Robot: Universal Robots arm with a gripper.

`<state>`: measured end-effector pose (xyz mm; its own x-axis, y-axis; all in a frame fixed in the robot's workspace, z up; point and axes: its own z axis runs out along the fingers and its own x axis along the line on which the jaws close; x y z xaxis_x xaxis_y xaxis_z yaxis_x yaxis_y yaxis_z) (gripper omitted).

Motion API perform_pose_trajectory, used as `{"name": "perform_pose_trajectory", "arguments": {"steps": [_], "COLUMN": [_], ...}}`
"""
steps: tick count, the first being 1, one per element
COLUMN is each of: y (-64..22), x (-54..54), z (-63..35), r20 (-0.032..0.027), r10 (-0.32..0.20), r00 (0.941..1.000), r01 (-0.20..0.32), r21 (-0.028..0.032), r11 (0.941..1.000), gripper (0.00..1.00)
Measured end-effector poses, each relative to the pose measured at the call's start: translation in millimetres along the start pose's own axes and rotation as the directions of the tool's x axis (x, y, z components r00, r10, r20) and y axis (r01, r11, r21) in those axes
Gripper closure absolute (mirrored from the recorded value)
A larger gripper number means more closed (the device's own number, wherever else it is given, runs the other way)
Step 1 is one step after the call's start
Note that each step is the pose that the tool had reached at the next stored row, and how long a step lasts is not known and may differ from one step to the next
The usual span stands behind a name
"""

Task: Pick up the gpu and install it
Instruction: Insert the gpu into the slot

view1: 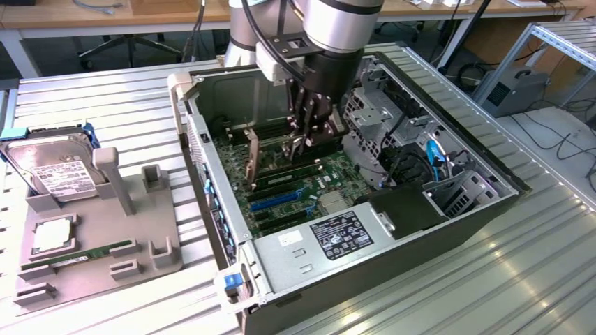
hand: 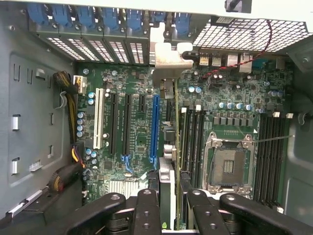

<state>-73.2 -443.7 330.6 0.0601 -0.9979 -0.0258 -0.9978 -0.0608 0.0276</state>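
GPU: the thin card stands on edge between the end effector's fingers, seen edge-on in the wrist view, with its silver bracket towards the rear slot openings of the case.
End effector: the end effector is partly closed, its fingers clamped on the card's two faces; in the exterior view it hangs low inside the open computer case, above the motherboard.
Position of card: it sits over the motherboard, just beside the long blue expansion slot and between that slot and the memory slots; whether its lower edge has entered a slot cannot be told.
Progress: pick-up is judged done, since the card is off the holder and inside the case; seating the card and letting go appear to be left.
Surroundings: the empty processor socket lies to one side of the card.
Worktop: the ribbed metal worktop carries a grey parts holder with a hard drive and a green memory stick, at the exterior view's left, well apart from the case.
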Motion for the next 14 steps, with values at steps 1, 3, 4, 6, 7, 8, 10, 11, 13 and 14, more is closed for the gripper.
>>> {"name": "perform_pose_trajectory", "arguments": {"steps": [1, 3, 4, 6, 7, 8, 10, 11, 13, 14], "y": [0.0, 0.0, 0.1, 0.1, 0.1, 0.1, 0.2, 0.2, 0.2, 0.2], "x": [0.3, 0.9, 1.3, 1.9, 2.1, 2.4, 2.9, 3.2, 3.7, 3.9], "z": [0.0, 0.1, 0.0, 0.1, 0.1, 0.1, 0.1, 0.1, 0.2, 0.1], "r20": [0.0, 0.0001, 0.0, 0.0, 0.0, 0.0, 0.0, 0.0, 0.0, 0.0], "r10": [0.0, 0.0, 0.0, 0.0, 0.0, 0.0, 0.0, 0.0, 0.0, 0.0], "r00": [1.0, 1.0, 1.0, 1.0, 1.0, 1.0, 1.0, 1.0, 1.0, 1.0], "r01": [0.0, 0.0, 0.0, 0.0, 0.0, 0.0, 0.0, 0.0, 0.0, 0.0], "r21": [0.0, 0.0, 0.0, 0.0, 0.0, 0.0, 0.0, 0.0, 0.0, 0.0], "r11": [1.0, 1.0, 1.0, 1.0, 1.0, 1.0, 1.0, 1.0, 1.0, 1.0], "gripper": [0.73, 0.73, 0.73, 0.73, 0.73, 0.73, 0.73, 0.73, 0.73, 0.73]}}
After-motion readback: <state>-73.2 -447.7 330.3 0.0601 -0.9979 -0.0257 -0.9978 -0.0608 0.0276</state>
